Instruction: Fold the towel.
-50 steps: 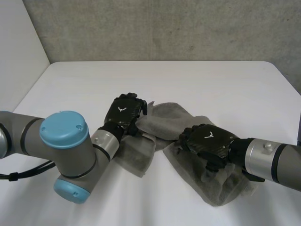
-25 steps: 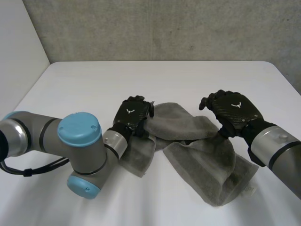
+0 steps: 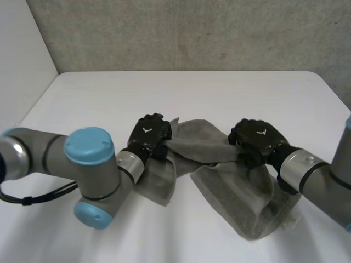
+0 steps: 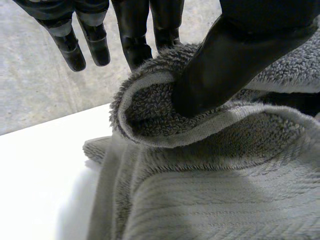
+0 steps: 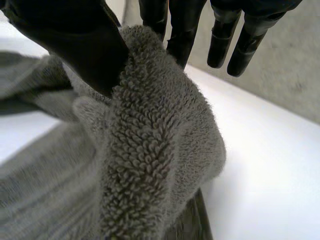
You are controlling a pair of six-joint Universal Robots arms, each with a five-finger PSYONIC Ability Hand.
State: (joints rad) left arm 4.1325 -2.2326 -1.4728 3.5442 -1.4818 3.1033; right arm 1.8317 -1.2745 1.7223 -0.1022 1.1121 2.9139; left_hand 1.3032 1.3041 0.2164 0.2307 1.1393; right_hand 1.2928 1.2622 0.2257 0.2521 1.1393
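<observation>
A grey terry towel [image 3: 241, 192] lies crumpled in the middle of the white table [image 3: 192, 93], with a bunched ridge running between my two hands. My left hand [image 3: 148, 134] sits at the ridge's left end. In the left wrist view its thumb [image 4: 225, 65] presses a hemmed fold of the towel [image 4: 200, 190] against its fingers. My right hand [image 3: 258, 137] is at the ridge's right end. In the right wrist view its thumb [image 5: 75, 45] pinches a raised fold of the towel [image 5: 145, 150] against the fingers [image 5: 175, 30].
The table's far half and its left side are bare white surface. A grey wall stands behind the far edge. My left arm [image 3: 82, 164] lies low across the table's near left, and the right arm [image 3: 312, 172] comes in from the near right.
My right hand left the towel's middle, swung up and right, then came down on the fold and closed. My left hand closed on the towel's left edge.
</observation>
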